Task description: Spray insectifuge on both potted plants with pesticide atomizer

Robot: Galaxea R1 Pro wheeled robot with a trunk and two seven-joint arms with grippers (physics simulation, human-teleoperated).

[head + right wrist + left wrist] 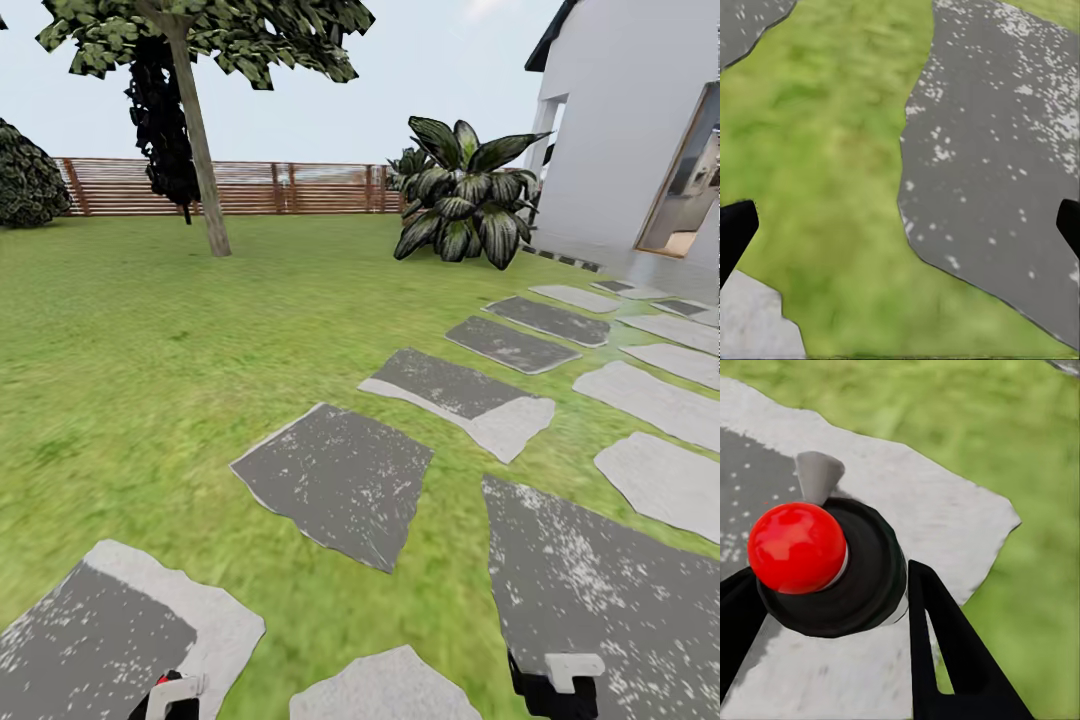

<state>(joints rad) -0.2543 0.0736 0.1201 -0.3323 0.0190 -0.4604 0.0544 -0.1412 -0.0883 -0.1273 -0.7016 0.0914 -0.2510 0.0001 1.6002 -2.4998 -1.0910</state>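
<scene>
Left gripper (825, 607): closed on a dark round-bodied bottle with a glossy red ball cap (795, 547) and a grey nozzle, which sat between its two black fingers (952, 652); in the head view it peeked in at 7 o'clock (175, 697).
Pesticide atomizer (870, 577): the bottle held in the left gripper, above a pale stepping stone (937, 502) edged by grass.
Right gripper (900, 225): spread wide with nothing between its black fingertips (735, 229), above grass and a dark grey stone (997, 165); in the head view it sat at 5 o'clock (560, 685).
Stepping stones (340, 480): grey slabs, some dark and speckled, some pale, ran from the near foreground toward 2 o'clock.
Lawn (130, 360): green grass spread around the stones and out to 10 o'clock.
Tree (195, 130): slim trunk with a leafy crown, at 11 o'clock, on the lawn.
Striped-leaf shrub (462, 195): large and dark, at 1 o'clock, beside the house.
House (630, 130): white wall with an open doorway, at 2 o'clock.
Fence (250, 187): brown slatted wood across the far edge of the lawn.
Bush (28, 182): dark and rounded, at 10 o'clock by the fence.
</scene>
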